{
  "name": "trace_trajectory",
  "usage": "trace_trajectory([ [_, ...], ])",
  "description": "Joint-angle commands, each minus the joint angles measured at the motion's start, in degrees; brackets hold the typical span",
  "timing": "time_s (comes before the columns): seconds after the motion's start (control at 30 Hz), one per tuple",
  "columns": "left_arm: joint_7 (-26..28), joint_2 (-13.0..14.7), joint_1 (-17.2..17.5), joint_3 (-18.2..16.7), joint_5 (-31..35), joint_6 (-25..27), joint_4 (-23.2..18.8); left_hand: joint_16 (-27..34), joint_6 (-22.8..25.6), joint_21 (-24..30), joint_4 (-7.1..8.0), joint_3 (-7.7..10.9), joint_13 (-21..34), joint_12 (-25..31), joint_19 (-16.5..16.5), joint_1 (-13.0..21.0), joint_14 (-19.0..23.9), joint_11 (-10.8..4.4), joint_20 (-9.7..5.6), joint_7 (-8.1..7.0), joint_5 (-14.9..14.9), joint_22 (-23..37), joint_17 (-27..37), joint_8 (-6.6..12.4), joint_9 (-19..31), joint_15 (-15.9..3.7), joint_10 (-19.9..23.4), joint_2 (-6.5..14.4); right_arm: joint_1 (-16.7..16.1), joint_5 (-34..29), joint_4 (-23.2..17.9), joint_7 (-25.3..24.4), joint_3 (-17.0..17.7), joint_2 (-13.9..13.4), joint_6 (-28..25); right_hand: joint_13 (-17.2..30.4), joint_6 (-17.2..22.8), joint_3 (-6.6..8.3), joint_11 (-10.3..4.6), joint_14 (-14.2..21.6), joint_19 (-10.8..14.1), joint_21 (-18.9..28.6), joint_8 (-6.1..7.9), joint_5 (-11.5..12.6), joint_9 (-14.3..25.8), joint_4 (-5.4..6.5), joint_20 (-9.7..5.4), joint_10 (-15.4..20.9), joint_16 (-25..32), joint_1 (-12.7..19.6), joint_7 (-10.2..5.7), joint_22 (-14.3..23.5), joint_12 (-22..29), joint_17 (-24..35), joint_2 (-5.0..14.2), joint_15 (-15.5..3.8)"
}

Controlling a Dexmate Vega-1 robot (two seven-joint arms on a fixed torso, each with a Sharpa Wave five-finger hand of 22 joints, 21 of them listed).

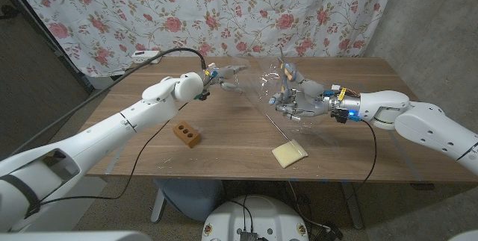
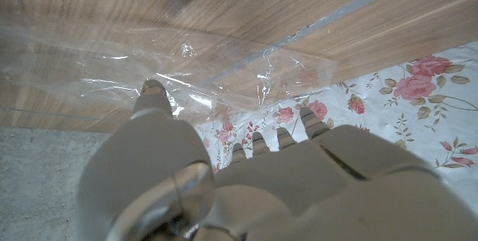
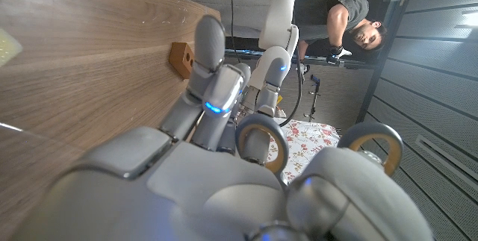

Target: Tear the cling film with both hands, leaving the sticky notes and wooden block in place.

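Clearly the left robot hand (image 1: 211,74) is open and only the right robot hand (image 1: 293,92) clamps the film (image 1: 250,77), held above the surface (image 1: 358,140). Next, keep clear of the block (image 1: 187,133) and notes (image 1: 289,153).

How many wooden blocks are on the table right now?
1. The wooden block lies on the table's left front part, near the left arm, apart from the sticky notes.
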Motion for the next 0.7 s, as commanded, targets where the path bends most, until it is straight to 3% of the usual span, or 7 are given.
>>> trace_trajectory([
  [0.03, 1.8, -2.0, -1.1, 2.8, 8.9, 0.1, 2.4, -0.1, -3.3, 0.1, -0.48, 0.25, 0.0, -0.1, -0.1, 0.9, -2.1, 0.43, -0.19, 0.17, 0.0, 0.2, 0.1, 0.37, 0.1, -0.20, -1.8, 0.0, 0.6, -0.2, -0.1, 0.0, -0.4, 0.1, -0.3, -0.2, -1.0, -0.22, -9.65, -1.5, 0.8, -0.2, -0.08, -0.2, 0.3, 0.27, -2.73, 13.6, -0.2, 1.0, 4.59, 0.3, -0.1, 0.1, 0.06, -2.74],
  [0.4, 3.3, -4.5, -2.6, 6.4, 20.2, 1.8, 5.4, 0.0, -4.8, 0.2, -0.63, 0.46, 0.0, -0.2, 0.1, 1.2, -2.4, 0.59, -0.23, 0.36, 0.1, 0.2, 0.1, 0.33, 0.1, -0.14, -3.3, 0.1, 0.1, 0.2, -0.7, -0.8, 0.1, -0.3, -0.4, -0.1, -0.8, -0.23, -9.65, -1.5, 0.9, -0.6, -0.40, -0.8, 1.0, 0.46, -2.72, 13.5, -0.3, 2.2, 4.63, 0.3, 0.3, 0.0, 0.70, -2.77],
  [0.7, 4.9, -7.1, -2.9, 7.0, 21.6, 1.4, 9.2, -0.2, -5.2, 0.1, -0.62, 0.38, -0.1, 0.0, -0.4, 1.1, -3.2, 0.56, -0.17, 0.24, 0.1, 0.2, 0.1, 0.52, 0.1, -0.16, -3.8, -0.1, 0.3, 0.1, -0.4, -0.6, -0.1, -0.2, -0.4, 0.0, -0.6, -0.25, -9.73, -1.5, 1.0, -0.7, -0.59, -1.2, 1.4, 0.60, -2.73, 13.2, -0.3, 2.8, 4.59, 0.4, 0.5, 0.0, 1.05, -2.76],
])
